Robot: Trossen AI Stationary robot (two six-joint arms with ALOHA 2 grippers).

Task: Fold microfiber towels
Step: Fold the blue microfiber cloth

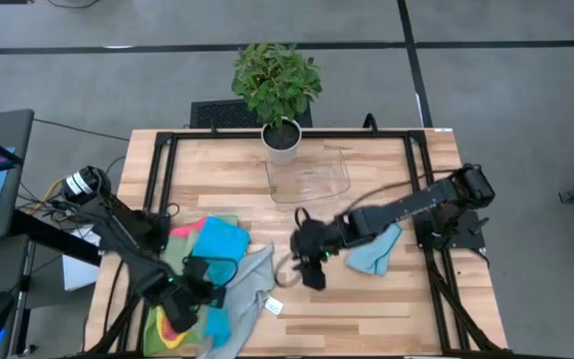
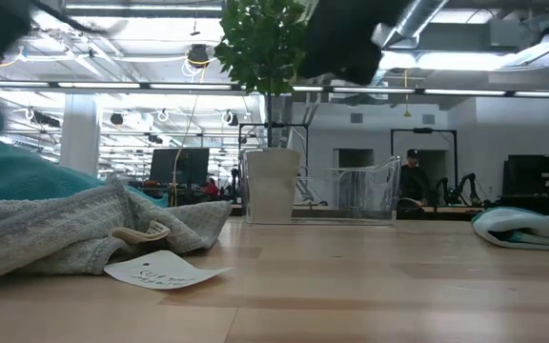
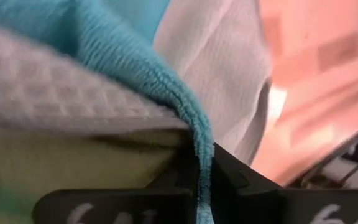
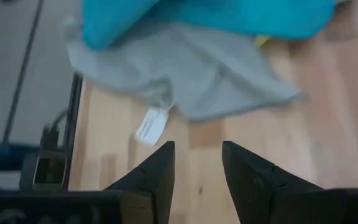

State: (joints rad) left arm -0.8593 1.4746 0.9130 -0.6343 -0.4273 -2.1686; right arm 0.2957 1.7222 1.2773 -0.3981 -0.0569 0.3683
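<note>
Left tool (image 3: 204,186): closed on the blue towel's (image 3: 123,56) edge.
Right tool (image 4: 197,165): open, empty, above the desk (image 4: 328,137).

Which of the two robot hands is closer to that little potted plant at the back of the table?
The right. The right gripper hovers mid-table, a little in front of the potted plant. The left gripper is down at the front left corner, pinching a blue towel in the pile.

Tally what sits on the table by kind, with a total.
Towels in the left heap, overlapping so no exact count: at least 4 colours
Folded light blue towel: 1
Clear plastic tray: 1
Potted plant: 1
Total: at least 7
</note>
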